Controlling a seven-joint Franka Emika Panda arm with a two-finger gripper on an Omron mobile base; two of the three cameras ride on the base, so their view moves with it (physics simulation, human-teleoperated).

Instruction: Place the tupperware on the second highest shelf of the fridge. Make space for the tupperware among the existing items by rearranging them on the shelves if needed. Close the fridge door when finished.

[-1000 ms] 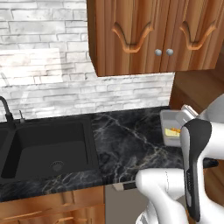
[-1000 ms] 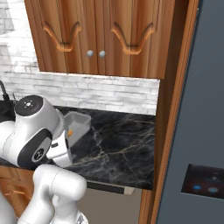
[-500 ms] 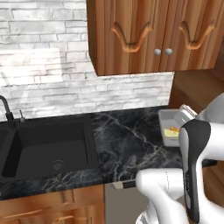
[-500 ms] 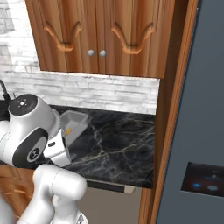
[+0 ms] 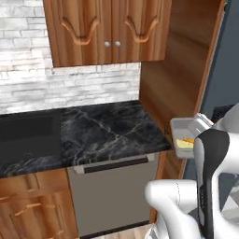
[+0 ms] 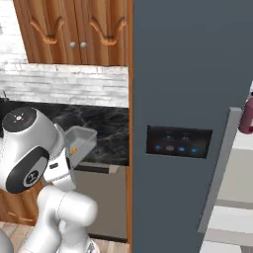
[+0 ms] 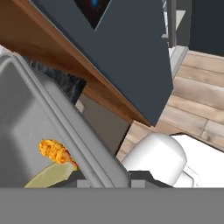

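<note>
Gripper point(image 7: 105, 177) pinching the tupperware point(image 5: 185, 137) by its rim, lifted off the black counter point(image 5: 102, 130). Tupperware hangs just past the counter's fridge-side edge, near the fridge point(image 6: 188, 99).

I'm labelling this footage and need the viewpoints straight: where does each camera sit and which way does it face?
Left base view: behind the arm's left, facing the black marble counter; white arm lower right carries the grey translucent tupperware.
Right base view: behind its right, facing the slate-grey fridge; arm lower left.
Hand view: on the hand, looking along the tupperware toward the fridge.
All three share the tupperware.
</note>
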